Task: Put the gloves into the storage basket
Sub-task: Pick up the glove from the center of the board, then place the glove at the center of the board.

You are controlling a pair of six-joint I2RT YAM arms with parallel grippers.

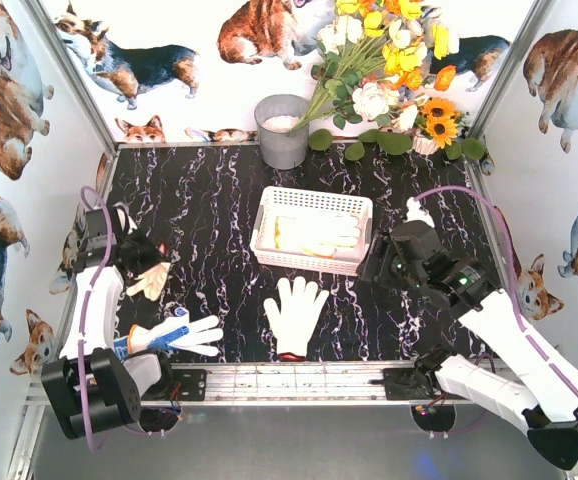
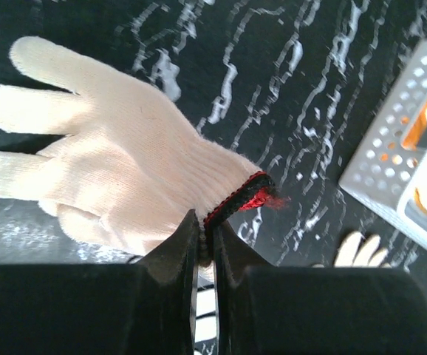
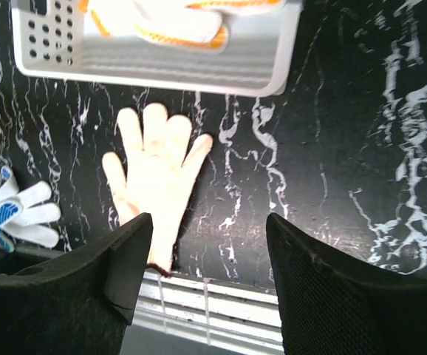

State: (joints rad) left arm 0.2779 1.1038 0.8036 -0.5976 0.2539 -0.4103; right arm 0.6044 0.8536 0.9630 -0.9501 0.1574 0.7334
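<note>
**Inspector:** Top external view, largest item first. State the table and the basket.

**Officer:** Table (image 1: 199,210) is black with white veining. Basket (image 1: 309,263) stands upright near its middle. Bucket (image 1: 282,135) stands behind the basket, slightly to its left and apart from it.

**Inspector:** The grippers?

**Officer:** Left gripper (image 1: 144,262) is well to the left of the basket. The left wrist view shows its jaws pinched together on the red-edged cuff of the held glove (image 2: 117,163). That glove's fingers point away from the basket. I cannot tell whether it is clear of the table. Right gripper (image 1: 381,262) is just beside the basket's near right corner. The right wrist view shows its jaws standing apart with nothing between them, the plain glove lying on the table below.

**Inspector:** The other gloves?

**Officer:** Stowed gloves (image 1: 314,233) lie flat inside the basket with orange-yellow edges showing. I cannot give a sure count. Plain glove (image 1: 295,312) lies flat on the table just in front of the basket, fingers towards it and not touching it. Dotted glove (image 1: 174,333) lies on the table in front of the basket and well to its left. It has blue on the palm, and its fingers point towards the plain glove.
</note>
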